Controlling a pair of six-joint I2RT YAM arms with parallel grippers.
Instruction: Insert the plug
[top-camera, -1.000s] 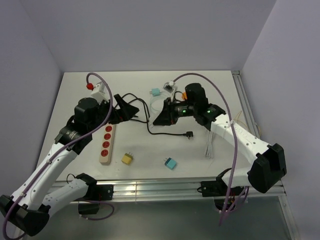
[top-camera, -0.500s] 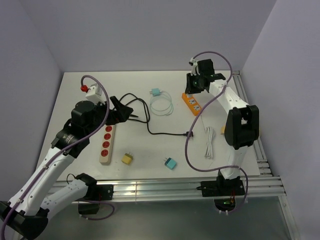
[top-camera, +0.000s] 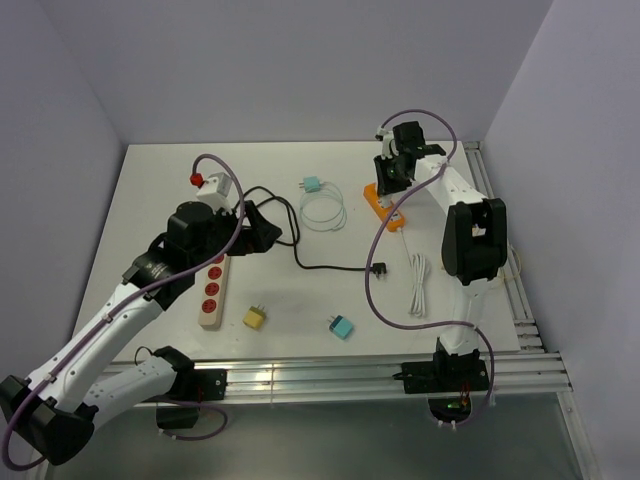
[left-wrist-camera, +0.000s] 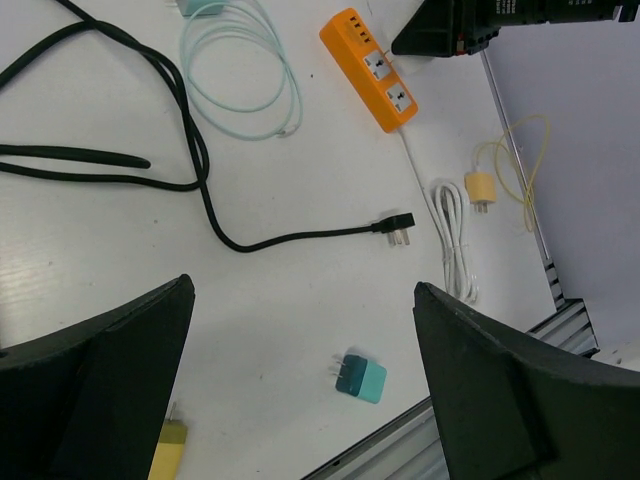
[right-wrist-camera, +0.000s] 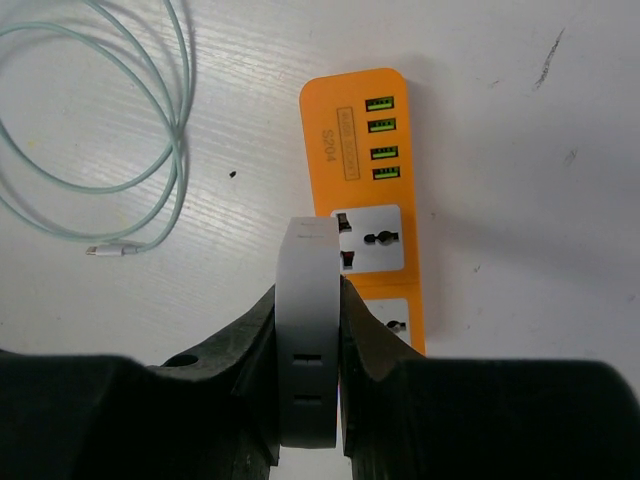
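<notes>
Starting at the near edge of the counter (top-camera: 150, 190), a yellow plug (top-camera: 255, 316) and a teal plug (top-camera: 341, 327) lie loose and well apart, nothing touching them. Just beyond, the white strip (top-camera: 211, 290) w/ red sockets runs near-to-far. The left end effector (top-camera: 262, 228) hovers near its far end, jaws spread wide w/ nothing btw them. Its wrist view shows the black cable plug (left-wrist-camera: 398, 224) lying unplugged on bare counter. A folded white cable (top-camera: 418, 285) lies off to the right.

Farther back is a pale teal cable coil (top-camera: 323, 210), then the orange strip (top-camera: 386, 212) toward the far-right corner. The right end effector (right-wrist-camera: 308, 300) hangs over it, clenched on the white plug (right-wrist-camera: 305, 255), a flat white block gripped on both broad sides. Its prongs are hidden.

Key relation, per the right wrist view: the orange strip's long axis runs straight away from the fingers, parallel to the plug's long side. The plug's tip sits over the strip's left edge, just beside the first socket (right-wrist-camera: 368, 238). The second socket (right-wrist-camera: 393, 327) lies nearer the fingers, partly hidden by them. The target hole is thus slightly to the plug's right. Likely next step is a small sideways shift, then a push down. The right arm is nearer by far and the left is well apart, so probably no help needed from it. Whether the plug touches the strip yet can't be told.
</notes>
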